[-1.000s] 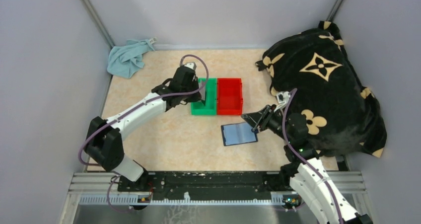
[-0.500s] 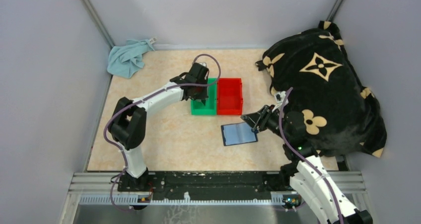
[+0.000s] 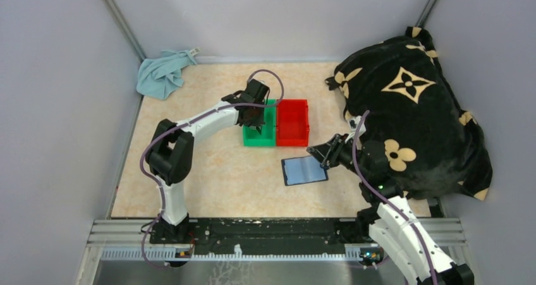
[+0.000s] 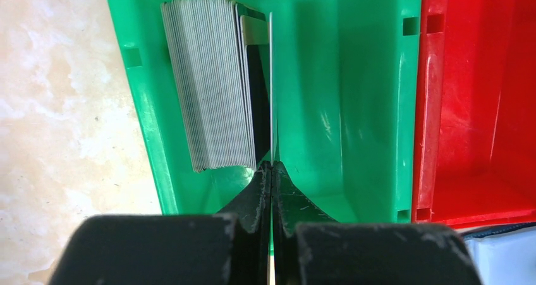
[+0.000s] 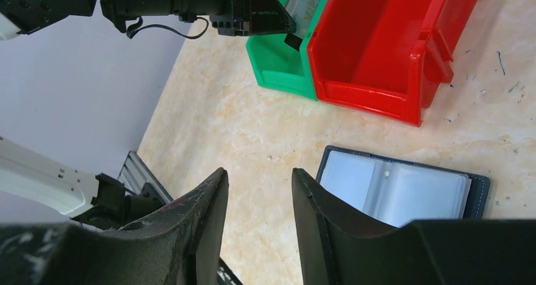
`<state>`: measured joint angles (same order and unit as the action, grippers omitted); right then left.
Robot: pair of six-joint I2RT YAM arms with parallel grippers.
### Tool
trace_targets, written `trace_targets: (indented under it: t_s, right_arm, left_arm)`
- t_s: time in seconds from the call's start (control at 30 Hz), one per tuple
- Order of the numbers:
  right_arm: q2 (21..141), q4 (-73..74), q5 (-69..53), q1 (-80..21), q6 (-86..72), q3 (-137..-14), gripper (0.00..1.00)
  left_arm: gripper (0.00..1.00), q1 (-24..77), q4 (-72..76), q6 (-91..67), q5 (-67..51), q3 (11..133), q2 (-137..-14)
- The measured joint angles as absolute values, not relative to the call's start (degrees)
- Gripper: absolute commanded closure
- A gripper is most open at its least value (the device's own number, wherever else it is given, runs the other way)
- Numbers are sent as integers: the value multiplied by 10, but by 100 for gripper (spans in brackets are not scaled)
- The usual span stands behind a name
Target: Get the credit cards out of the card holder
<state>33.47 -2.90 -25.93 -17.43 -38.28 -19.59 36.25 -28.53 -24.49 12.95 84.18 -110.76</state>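
Our left gripper [image 4: 272, 171] has its fingers pressed together on one thin grey credit card [image 4: 271, 89], seen edge-on and standing upright inside the green plastic bin [image 4: 354, 108]. Just left of that card, a packed stack of grey credit cards [image 4: 208, 83] stands on edge against the bin's left wall, too many for us to count. A sliver of one tan-gold card [image 4: 253, 29] shows between the stack and the gripped card. The red plastic bin [image 4: 480, 108] touches the green one on its right side, so we count two bins. Our right gripper [image 5: 259, 177] holds nothing. Its fingers are spread, and it hangs over the beige marbled table [image 3: 208, 171], well apart from the cards. It is just beside the one navy-blue bifold card holder [image 5: 404, 190], which lies opened flat in front of the red bin with two pale inner pockets facing up. Farther out, we see one light-blue cloth [image 3: 163, 73] crumpled in the far left corner. One black flower-patterned blanket [image 3: 411, 114] is heaped along the right side.
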Motion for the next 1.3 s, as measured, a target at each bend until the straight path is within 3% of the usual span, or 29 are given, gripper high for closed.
trace_targets:
  t_s: [1.3]
  right_arm:
    - [338,-28,-257,-174,-375,-196,58]
  left_arm:
    - [100,362,-305,-244,145,863,-1126]
